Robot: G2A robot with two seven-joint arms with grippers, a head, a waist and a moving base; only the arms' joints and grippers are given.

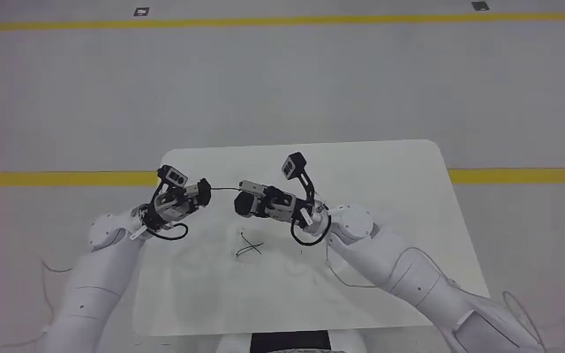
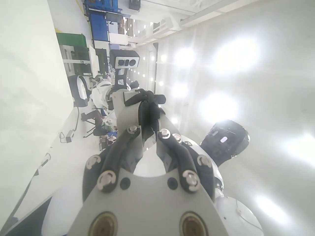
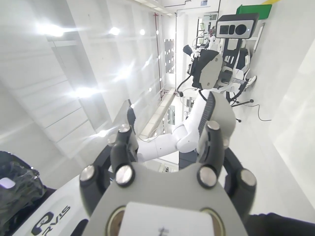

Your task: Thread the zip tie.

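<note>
Above the left half of the white bench [image 1: 397, 176], two arms meet tip to tip. The left gripper [image 1: 203, 191] is clamped on one end of a thin dark zip tie [image 1: 225, 188], held level in the air toward the right gripper [image 1: 238, 203] — its fingers spread, gripping nothing. Crossed thin dark strips [image 1: 249, 249] lie on the bench nearer its front edge.

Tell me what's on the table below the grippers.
Loose dark zip ties, crossed, lie on the table, uncovered; their number is too small to tell.
</note>
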